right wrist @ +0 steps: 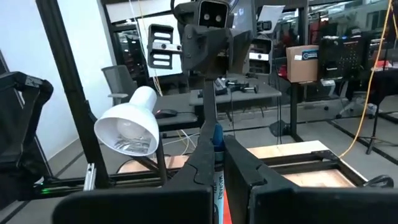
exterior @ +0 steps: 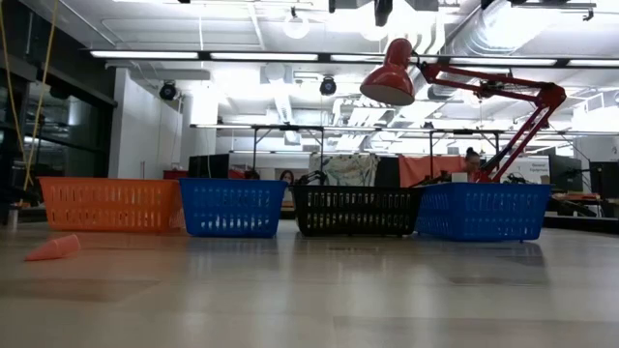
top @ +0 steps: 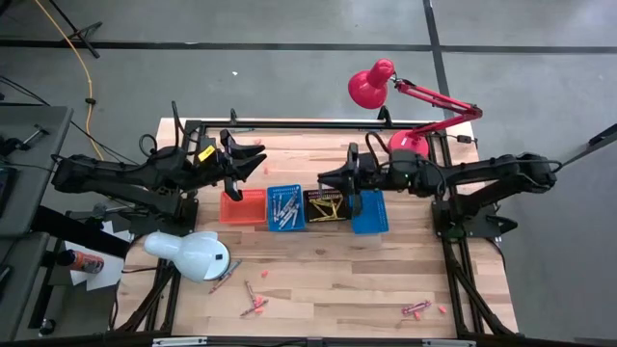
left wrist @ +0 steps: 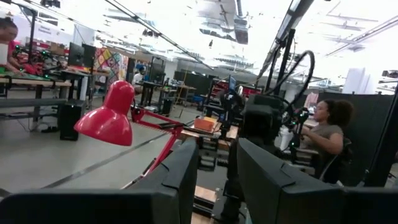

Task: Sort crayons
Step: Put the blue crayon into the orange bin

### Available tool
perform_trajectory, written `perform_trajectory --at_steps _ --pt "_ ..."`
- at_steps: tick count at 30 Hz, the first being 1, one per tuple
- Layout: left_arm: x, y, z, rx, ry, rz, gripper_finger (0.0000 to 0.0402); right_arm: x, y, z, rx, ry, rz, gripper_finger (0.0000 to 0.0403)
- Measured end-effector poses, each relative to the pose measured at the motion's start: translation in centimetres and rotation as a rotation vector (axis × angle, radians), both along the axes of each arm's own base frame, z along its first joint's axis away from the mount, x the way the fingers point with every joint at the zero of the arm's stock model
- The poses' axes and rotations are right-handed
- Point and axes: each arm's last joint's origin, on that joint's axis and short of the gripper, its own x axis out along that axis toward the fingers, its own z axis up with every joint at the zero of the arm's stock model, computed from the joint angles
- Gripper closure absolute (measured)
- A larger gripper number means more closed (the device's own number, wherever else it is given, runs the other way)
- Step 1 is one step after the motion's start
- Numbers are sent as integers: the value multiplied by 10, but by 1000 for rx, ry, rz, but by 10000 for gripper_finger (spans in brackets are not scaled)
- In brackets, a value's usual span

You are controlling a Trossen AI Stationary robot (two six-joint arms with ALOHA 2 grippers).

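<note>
Four mesh baskets stand in a row across the middle of the table (top: 386,280): an orange basket (top: 243,206), a blue basket (top: 284,208), a black basket (top: 328,205) and a second blue basket (top: 369,212). The left gripper (top: 253,159) hangs above and just behind the orange basket, jaws parted a little with nothing between them. The right gripper (top: 326,179) hovers over the black basket with its jaws closed on a blue crayon (right wrist: 216,163), a hold the right wrist view shows; printing runs along that crayon's wrapper but is too small to read. A white lamp (top: 189,254) rests at the table's front left, a red lamp (top: 372,83) reaches over the back right. Loose crayons (top: 254,305) lie in front of the baskets, more (top: 416,308) toward the front left. The low view shows a pink eraser cap (exterior: 54,248) before the orange basket. Beyond the table, the left wrist view shows a seated person (left wrist: 326,134).
</note>
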Motion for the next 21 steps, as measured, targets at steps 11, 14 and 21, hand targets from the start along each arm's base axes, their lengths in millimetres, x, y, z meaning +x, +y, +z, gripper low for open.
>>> perform_trajectory --at_steps 11,14,21 --pt "0 0 0 1 1 0 300 0 -6 1 14 3 19 403" --pt "0 0 0 1 1 0 300 0 -6 1 14 4 19 403" --pt "0 0 0 -45 -15 -12 300 18 -6 -22 65 86 20 403"
